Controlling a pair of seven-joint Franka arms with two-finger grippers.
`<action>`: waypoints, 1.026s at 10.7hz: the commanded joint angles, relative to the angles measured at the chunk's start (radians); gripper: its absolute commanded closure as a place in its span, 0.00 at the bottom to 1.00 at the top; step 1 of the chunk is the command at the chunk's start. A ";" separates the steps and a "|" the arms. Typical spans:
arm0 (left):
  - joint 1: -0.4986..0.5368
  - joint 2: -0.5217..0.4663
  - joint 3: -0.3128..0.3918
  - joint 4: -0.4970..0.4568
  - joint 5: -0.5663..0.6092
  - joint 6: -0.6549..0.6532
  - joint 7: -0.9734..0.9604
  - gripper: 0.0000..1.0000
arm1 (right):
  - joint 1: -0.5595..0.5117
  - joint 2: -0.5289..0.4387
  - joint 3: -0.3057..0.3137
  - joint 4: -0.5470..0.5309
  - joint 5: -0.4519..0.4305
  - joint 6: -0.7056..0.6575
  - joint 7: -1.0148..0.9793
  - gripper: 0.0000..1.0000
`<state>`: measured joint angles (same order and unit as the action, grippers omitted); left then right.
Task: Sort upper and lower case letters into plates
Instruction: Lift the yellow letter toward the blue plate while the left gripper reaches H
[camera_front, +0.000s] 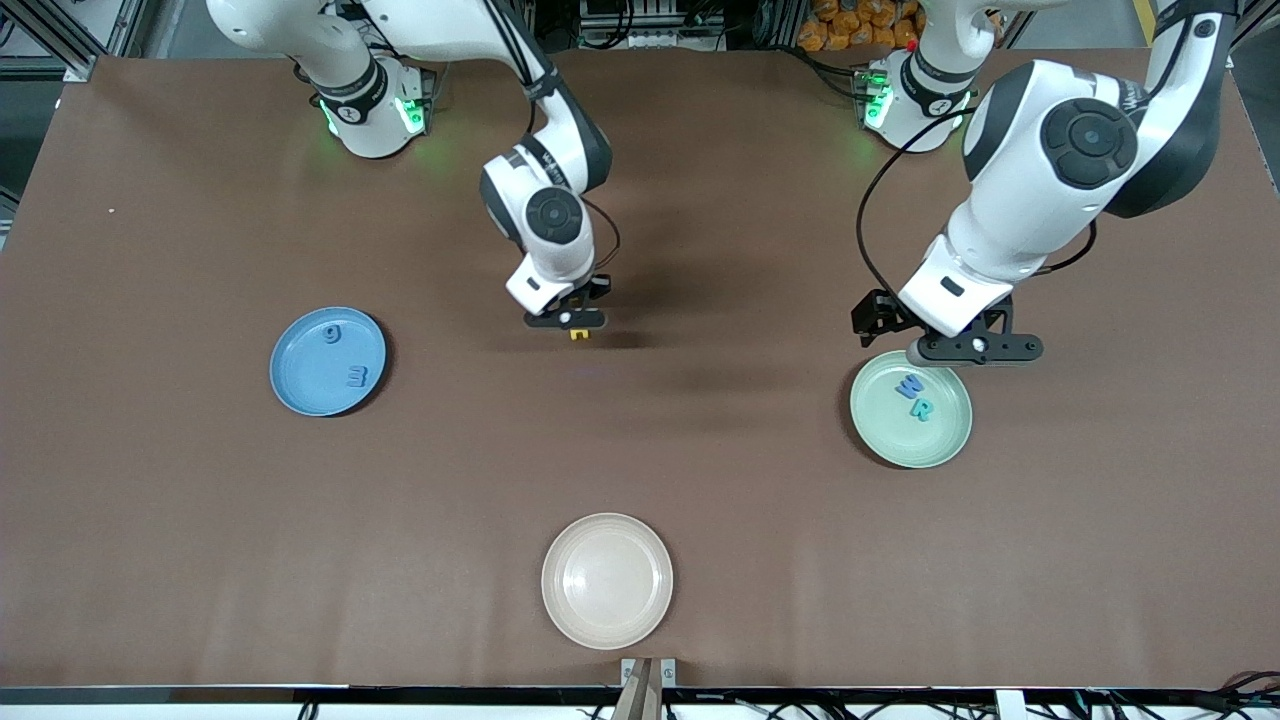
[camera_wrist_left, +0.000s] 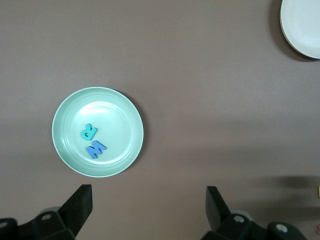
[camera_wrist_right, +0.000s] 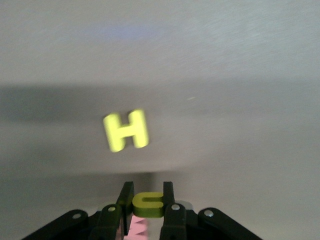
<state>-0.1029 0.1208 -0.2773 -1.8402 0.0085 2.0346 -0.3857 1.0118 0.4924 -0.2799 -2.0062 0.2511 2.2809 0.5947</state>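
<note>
Closest to the front camera there's a cream plate (camera_front: 607, 580) sitting on the brown table (camera_front: 200, 520), nothing in it.

Farther up, toward the left arm's end of the table, is the mint green plate (camera_front: 911, 409) with 2 letters lying flat inside: a blue W (camera_front: 908, 388) and a teal R (camera_front: 923, 409), just beside each other. The left pincer (camera_front: 975, 349) hangs over the rim of that plate on the robots' side, fingers spread wide with nothing between them. The left wrist view shows the same plate (camera_wrist_left: 97, 132) from above, with both black fingertips (camera_wrist_left: 80, 205) well apart and clear of it.

Toward the right arm's end is the bright blue plate (camera_front: 328, 361), a bit farther from the camera than the green one. It has 2 blue letters in it, a g (camera_front: 332, 333) and an m (camera_front: 358, 377), apart from each other.

About mid-table, the right pincer (camera_front: 572, 329) is pressed together on a small yellow u (camera_front: 579, 335), low over the table. In the right wrist view you can see that yellow letter (camera_wrist_right: 148, 202) pinched between the fingers, a pink letter (camera_wrist_right: 137, 227) tucked just under it (can't read which one), and a yellow H (camera_wrist_right: 126, 131) lying flat on the table near the pincer tips.
</note>
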 joint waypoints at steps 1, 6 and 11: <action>-0.026 0.019 0.004 0.010 -0.022 -0.004 -0.042 0.00 | -0.013 -0.041 -0.069 0.003 -0.015 -0.136 -0.002 1.00; -0.199 0.126 0.007 0.090 -0.004 -0.004 -0.314 0.00 | -0.062 -0.052 -0.284 -0.028 -0.093 -0.265 -0.318 1.00; -0.372 0.232 0.070 0.167 0.025 -0.002 -0.521 0.00 | -0.270 -0.048 -0.294 -0.064 -0.105 -0.195 -0.562 1.00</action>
<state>-0.4098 0.3147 -0.2553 -1.7170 0.0111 2.0403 -0.8508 0.8071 0.4637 -0.5815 -2.0381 0.1577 2.0673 0.1343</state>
